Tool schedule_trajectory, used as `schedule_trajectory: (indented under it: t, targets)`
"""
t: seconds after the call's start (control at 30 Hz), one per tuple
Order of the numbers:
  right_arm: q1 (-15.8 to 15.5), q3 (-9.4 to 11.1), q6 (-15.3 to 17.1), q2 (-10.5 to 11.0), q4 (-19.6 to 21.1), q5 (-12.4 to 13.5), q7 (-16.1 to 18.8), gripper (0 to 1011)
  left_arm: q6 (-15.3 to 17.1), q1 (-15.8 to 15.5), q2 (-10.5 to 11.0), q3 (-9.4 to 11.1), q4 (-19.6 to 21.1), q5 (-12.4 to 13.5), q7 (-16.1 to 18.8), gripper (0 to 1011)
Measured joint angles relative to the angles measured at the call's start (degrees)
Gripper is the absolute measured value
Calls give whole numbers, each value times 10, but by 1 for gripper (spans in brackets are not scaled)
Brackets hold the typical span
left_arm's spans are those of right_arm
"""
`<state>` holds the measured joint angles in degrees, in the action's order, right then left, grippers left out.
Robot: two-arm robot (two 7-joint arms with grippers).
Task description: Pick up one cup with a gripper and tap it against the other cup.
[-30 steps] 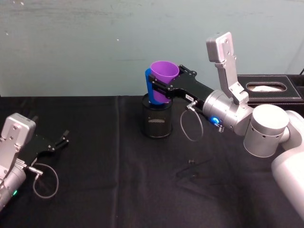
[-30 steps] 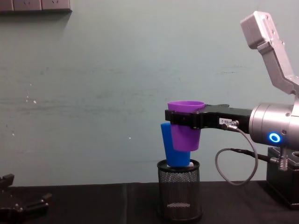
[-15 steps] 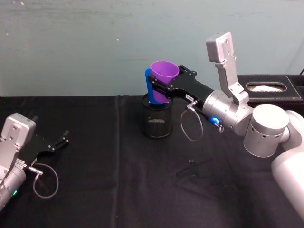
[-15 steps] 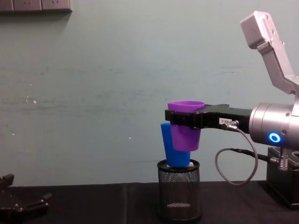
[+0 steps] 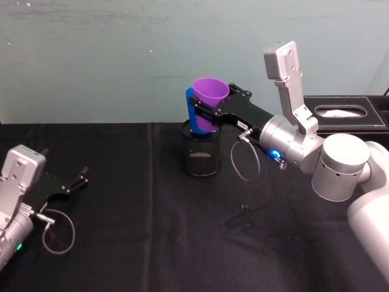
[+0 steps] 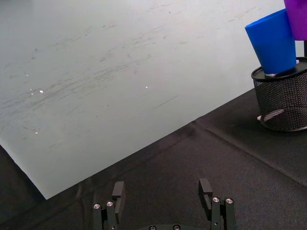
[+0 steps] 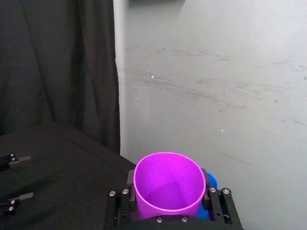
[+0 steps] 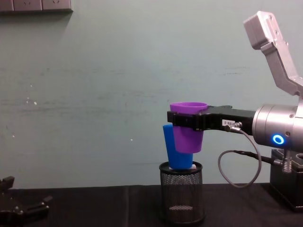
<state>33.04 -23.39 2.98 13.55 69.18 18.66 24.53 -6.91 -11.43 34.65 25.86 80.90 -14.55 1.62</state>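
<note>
My right gripper [image 5: 204, 115] [image 8: 182, 119] [image 7: 168, 203] is shut on the purple cup [image 5: 209, 96] [image 8: 188, 128] [image 7: 167, 183], holding it upright in the air. The purple cup rests against the blue cup [image 5: 192, 117] [image 8: 173, 150] [image 6: 273, 42] [image 7: 211, 180], which stands upright on the black mesh pen holder [image 5: 201, 157] [image 8: 182, 192] [image 6: 282, 100]. From the chest view the purple cup overlaps the blue cup's upper right side. My left gripper [image 5: 80, 180] [image 6: 164, 197] [image 8: 23, 206] is open, low at the table's left, with nothing between its fingers.
The table [image 5: 134, 243] is covered in black cloth, with a pale green wall behind. A black tissue box [image 5: 346, 113] stands at the back right. A small dark clip-like object [image 5: 244, 208] lies on the cloth in front of the holder.
</note>
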Motion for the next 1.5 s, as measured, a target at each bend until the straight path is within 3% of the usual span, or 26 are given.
schedule_trajectory:
  t: [1.5]
  targets:
    - [0, 0, 0, 0, 0, 0, 0, 741, 0, 0, 0, 0, 0, 0, 0, 1000]
